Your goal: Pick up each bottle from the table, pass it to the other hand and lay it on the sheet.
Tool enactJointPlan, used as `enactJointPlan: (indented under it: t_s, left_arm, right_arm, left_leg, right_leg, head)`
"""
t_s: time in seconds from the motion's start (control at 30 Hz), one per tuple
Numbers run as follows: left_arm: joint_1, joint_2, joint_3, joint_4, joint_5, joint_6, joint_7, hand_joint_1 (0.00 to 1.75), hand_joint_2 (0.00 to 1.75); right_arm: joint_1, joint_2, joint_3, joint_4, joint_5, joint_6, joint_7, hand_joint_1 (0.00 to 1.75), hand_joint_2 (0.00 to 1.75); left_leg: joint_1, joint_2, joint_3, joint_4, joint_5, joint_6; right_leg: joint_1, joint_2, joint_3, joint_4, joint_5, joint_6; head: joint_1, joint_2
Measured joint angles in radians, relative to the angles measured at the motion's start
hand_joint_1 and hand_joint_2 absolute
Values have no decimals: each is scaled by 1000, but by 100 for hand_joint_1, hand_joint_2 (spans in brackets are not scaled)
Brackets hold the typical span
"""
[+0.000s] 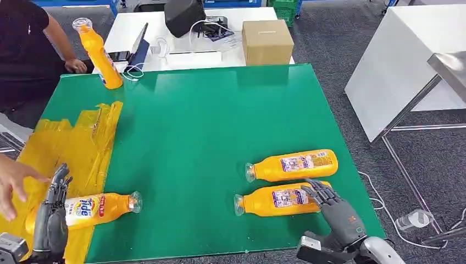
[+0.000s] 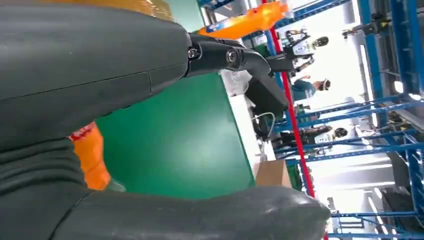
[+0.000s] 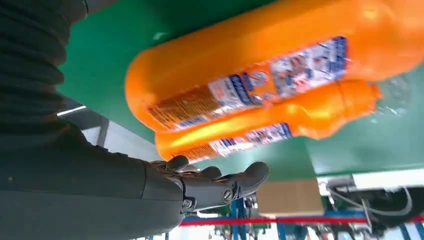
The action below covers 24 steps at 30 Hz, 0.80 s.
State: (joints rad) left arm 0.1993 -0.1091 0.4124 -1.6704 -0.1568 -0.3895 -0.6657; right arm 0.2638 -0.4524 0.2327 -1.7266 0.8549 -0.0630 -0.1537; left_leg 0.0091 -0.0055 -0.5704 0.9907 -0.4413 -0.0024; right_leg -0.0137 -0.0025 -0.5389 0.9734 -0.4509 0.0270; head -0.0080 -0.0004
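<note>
An orange Tide bottle lies at the front left, its base on the yellow sheet and its neck over the green table. My left hand rests over its base end with the fingers stretched out; the wrist view shows the bottle between thumb and straight fingers, not gripped. Two more orange bottles lie side by side at the front right, the farther and the nearer. My right hand is open at the nearer bottle's base. A fourth bottle stands upright at the far left corner.
A person's hand reaches in above the sheet close to my left hand; the person in black sits at the far left. Behind the green table stand a cardboard box and a laptop. A white table is to the right.
</note>
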Motion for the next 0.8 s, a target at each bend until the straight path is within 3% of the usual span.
enactJointPlan:
  t_s: [0.8]
  left_arm:
    - [-11,2,-107,-2,-12,49,6,0,0]
  right_arm:
    - [-124,9,49,153,53,61,3,0,175]
  left_leg:
    - [0,0,0,0,0,0]
  right_leg:
    - [0,0,0,0,0,0]
  head:
    - [0,0]
